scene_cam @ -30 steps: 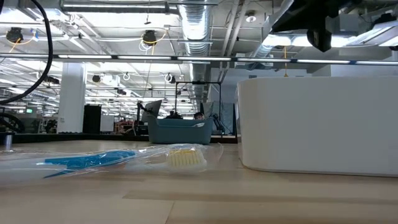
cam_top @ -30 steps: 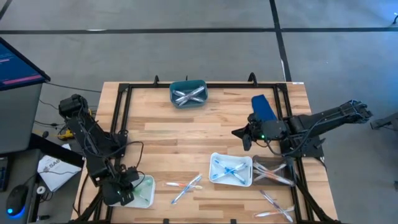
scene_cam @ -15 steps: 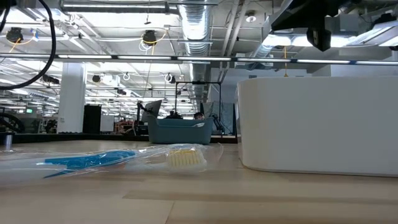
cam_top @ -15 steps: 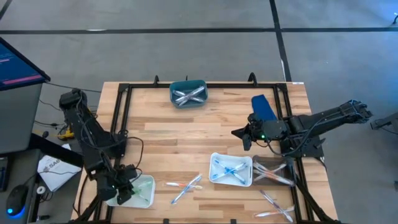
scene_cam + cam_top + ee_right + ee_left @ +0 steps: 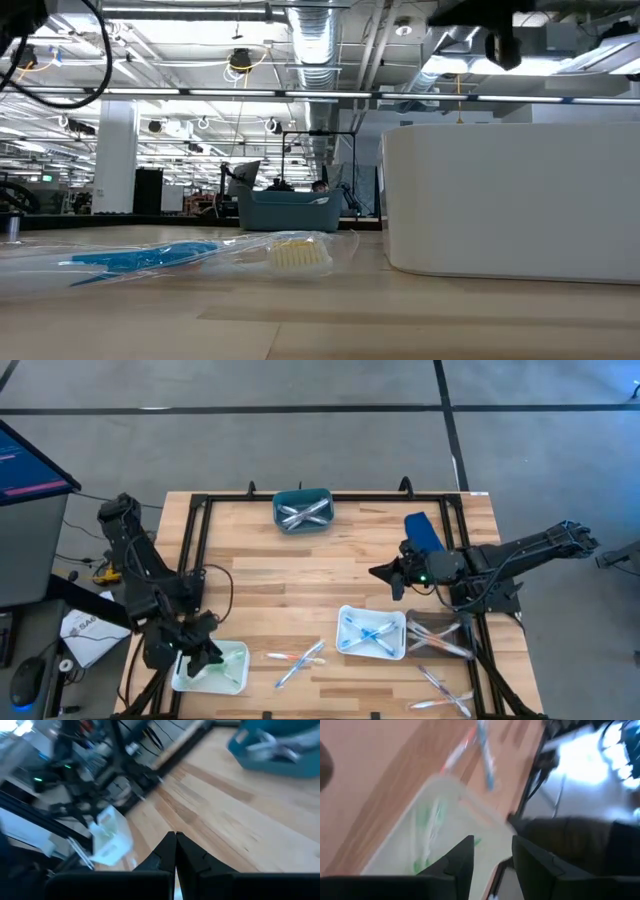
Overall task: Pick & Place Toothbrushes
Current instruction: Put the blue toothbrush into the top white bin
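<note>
My left gripper (image 5: 492, 857) stands open with nothing between its fingers, just above the near-left pale green tray (image 5: 222, 668). In that tray lie green toothbrushes (image 5: 426, 832). My right gripper (image 5: 378, 573) is shut and holds nothing, hovering over the table's middle right, above and beyond the white tray (image 5: 372, 632) of blue toothbrushes. Loose wrapped toothbrushes (image 5: 298, 657) lie flat on the wood between the two trays. The low view shows one wrapped blue toothbrush (image 5: 150, 258) up close.
A teal bin (image 5: 302, 509) with pale toothbrushes stands at the far edge. A clear tray (image 5: 440, 636) with pink ones sits right of the white tray, and more loose toothbrushes (image 5: 440, 686) lie near the front right corner. A black frame (image 5: 200, 550) rims the table.
My left gripper has risen from the pale green tray and drawn a little toward the far edge, its arm folding back. The tray and its green toothbrushes stay put. My right arm has just begun to rise.
</note>
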